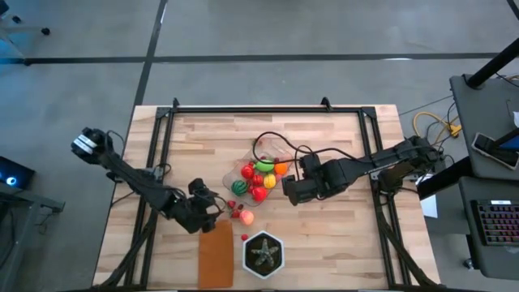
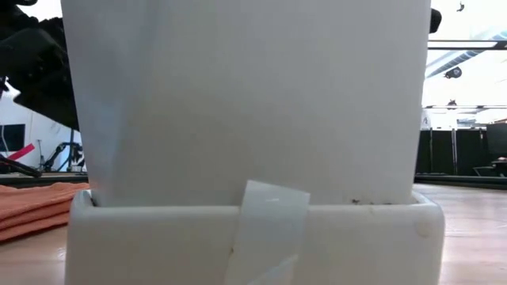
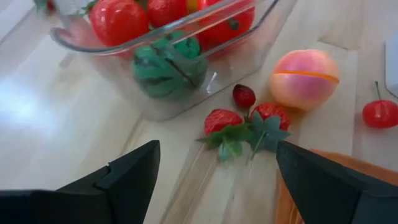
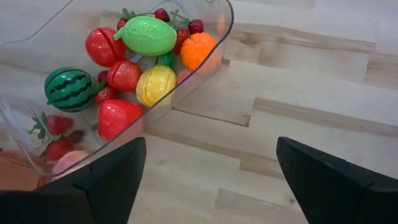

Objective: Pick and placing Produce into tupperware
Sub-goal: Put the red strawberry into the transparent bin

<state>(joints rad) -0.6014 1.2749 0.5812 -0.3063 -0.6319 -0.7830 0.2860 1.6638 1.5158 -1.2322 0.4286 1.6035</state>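
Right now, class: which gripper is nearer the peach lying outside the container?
Left. The left gripper sits just beside the peach, open toward it; the right gripper is farther, across the tupperware.

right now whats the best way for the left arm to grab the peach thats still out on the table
Take the peach across its round middle, coming straight down with the open left end effector. It sits clear of the tupperware, with the strawberries close beside it, so set the fingers away from those.

Your high view looks straight down on the whole worktop (image 1: 324, 235). Your low view sits level, nearly pressed against a white block (image 2: 245, 103). Both wrist views look down close at the tupperware (image 3: 186, 74) from opposite sides.
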